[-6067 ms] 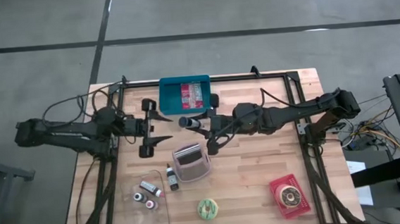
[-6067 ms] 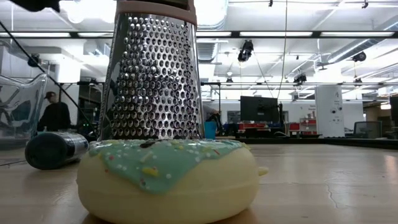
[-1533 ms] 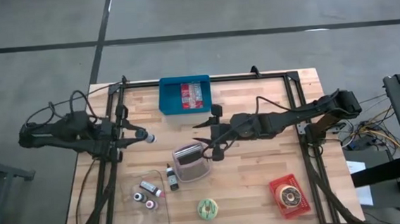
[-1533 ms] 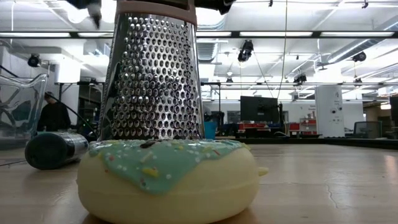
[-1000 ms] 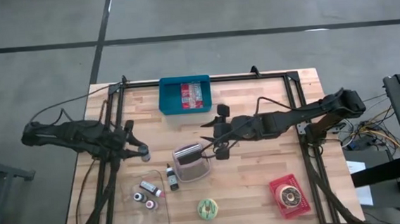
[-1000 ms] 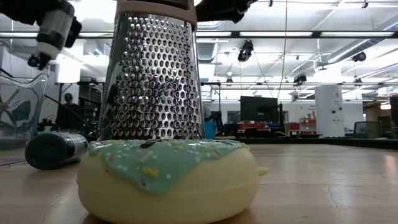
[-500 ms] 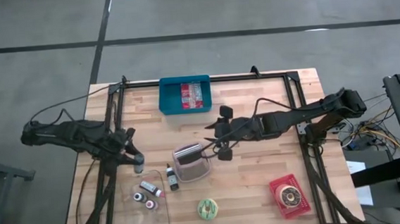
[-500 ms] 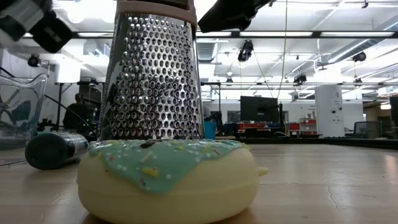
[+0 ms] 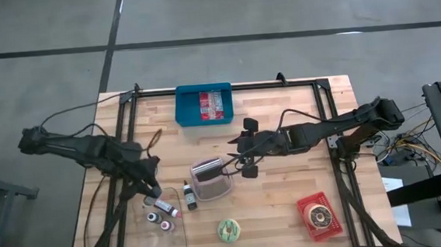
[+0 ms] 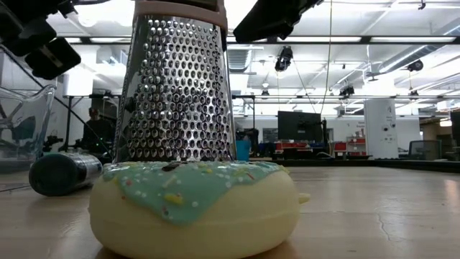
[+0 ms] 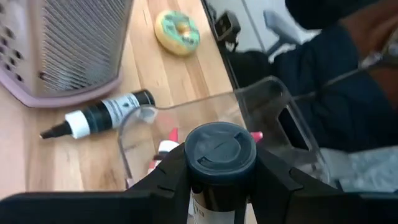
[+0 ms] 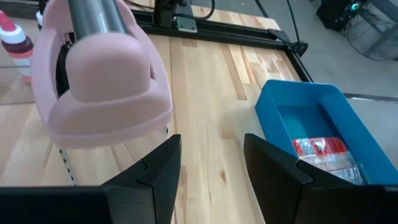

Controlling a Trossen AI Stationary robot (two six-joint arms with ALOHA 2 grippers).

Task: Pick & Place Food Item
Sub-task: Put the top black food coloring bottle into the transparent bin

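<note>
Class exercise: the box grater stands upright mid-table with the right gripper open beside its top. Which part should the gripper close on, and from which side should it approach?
Grip the pink handle crowning the grater, coming from above. It is the narrowest, rounded part, and the right gripper probably spans it; the steel walls widen downward.

grater (image 10: 177,79): top cut off by the low view's upper edge.
bottle (image 11: 221,163): the dark end is seen; body partly hidden between the left gripper (image 11: 219,180) fingers.
clear container (image 11: 273,118): far wall lost against dark shapes behind.
donut (image 10: 194,208): base cropped at the low view's bottom.
person (image 10: 95,132): small, partly hidden behind the grater.
</note>
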